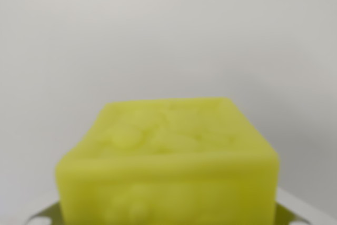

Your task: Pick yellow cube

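Yellow cube (171, 167) fills the bottom centre of the wrist view, very close and blurred, one embossed face up, another facing the camera, wider across than deep. Pale metal gripper fingers (297, 209) flank its lower corners; can't tell whether they grip it.

Yellow cube (167, 167), lower centre of the frame: bright lime-yellow all over, with blurred embossed relief on the top and front faces. Backdrop (168, 30), upper frame: plain pale grey-white, unpatterned. Lower corners: pale grey metallic strips (305, 209), faintly tinged with yellow.
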You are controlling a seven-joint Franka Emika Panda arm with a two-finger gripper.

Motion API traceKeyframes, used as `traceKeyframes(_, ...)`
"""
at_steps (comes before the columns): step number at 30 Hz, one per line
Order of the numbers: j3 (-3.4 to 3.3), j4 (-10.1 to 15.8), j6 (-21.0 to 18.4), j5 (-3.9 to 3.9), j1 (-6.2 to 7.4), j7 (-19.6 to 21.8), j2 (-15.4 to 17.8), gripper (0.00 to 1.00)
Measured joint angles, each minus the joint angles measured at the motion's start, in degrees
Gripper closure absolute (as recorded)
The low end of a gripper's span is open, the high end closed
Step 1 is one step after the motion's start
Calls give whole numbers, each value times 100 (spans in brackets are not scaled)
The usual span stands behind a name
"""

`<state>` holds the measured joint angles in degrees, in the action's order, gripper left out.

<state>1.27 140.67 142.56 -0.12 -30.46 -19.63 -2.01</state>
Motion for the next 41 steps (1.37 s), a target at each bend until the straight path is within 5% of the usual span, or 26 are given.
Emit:
traceKeyframes(30,0,-346,-1152,24,1,-19,807,100)
traceKeyframes(41,0,-375,-1220,26,1,-20,847,100)
